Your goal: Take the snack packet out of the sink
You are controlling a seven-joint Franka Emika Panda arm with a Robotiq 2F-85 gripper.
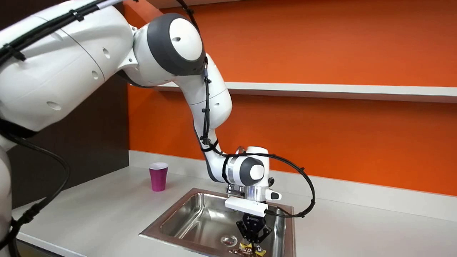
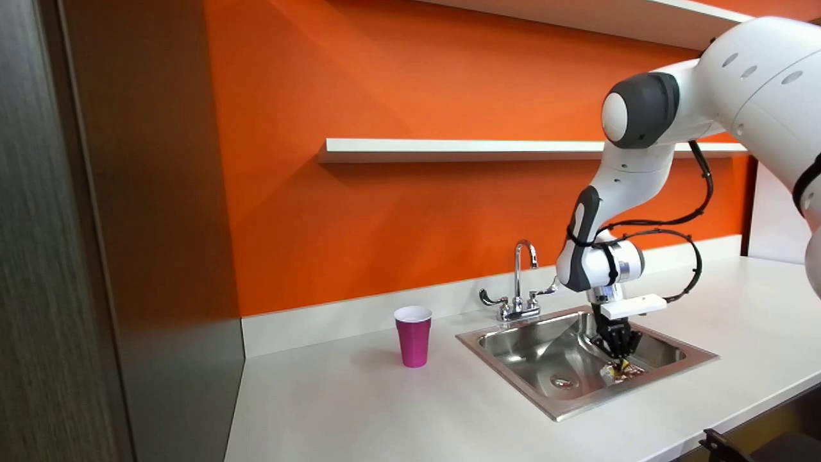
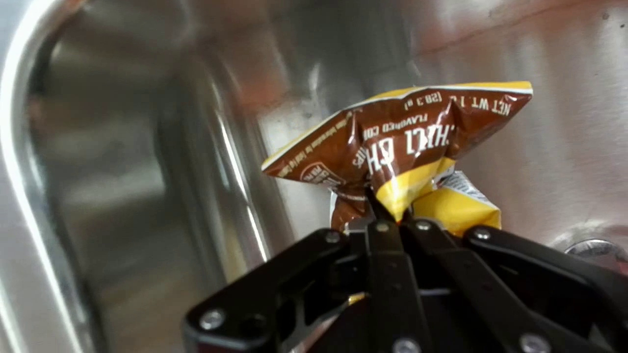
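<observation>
One orange wall [image 2: 385,224] stands behind, pale counter [image 2: 333,410] around, the gripper [image 3: 393,213], which pinches the partly hidden snack packet [image 3: 407,127].

Shiny and dull surfaces around a stainless-steel sink [image 1: 214,223].
The snack packet [image 3: 412,137] is glossy, crinkled film; the faucet [image 2: 517,308], mirror-bright chrome; the cup [image 2: 414,343], smooth plastic in appearance; the worktop [image 2: 359,410], smooth with low sheen. The gripper [image 3: 398,224] is satin-black with shiny metal screw heads [image 3: 212,319]; the grey panel [image 2: 38,256] shows wood-like grain.
</observation>
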